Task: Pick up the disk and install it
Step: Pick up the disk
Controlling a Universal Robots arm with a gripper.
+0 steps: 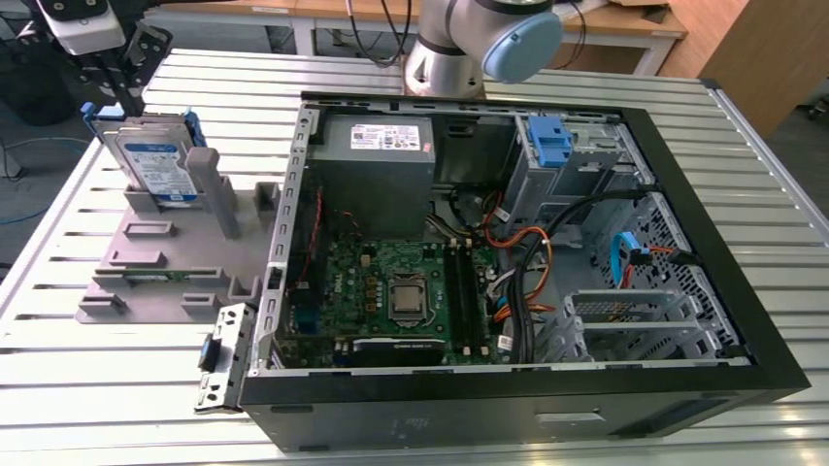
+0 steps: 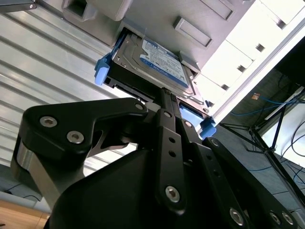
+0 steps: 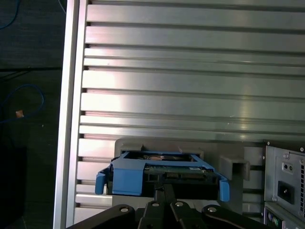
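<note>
Ideally we want our gripper (image 2: 165,95), fingers (image 2: 167,125) seemingly pressed together over the upright disk (image 1: 153,155) in the grey holder (image 1: 155,257) by the table's (image 1: 78,388) corner, centred between its blue rails (image 3: 127,179).

I run a silver-grey tubular metal arm (image 1: 447,58) with a rounded light-blue plastic cap (image 1: 525,44) on the joint farthest back from the tool. The matt black metal gripper (image 2: 164,94) has broad flat link plates (image 2: 81,126) on either side, studded with round silver screw heads (image 2: 75,137). They narrow to two slim black fingers (image 2: 167,119), pressed together at the tip. Behind them sits a pale grey-white housing block (image 1: 81,21).
</note>
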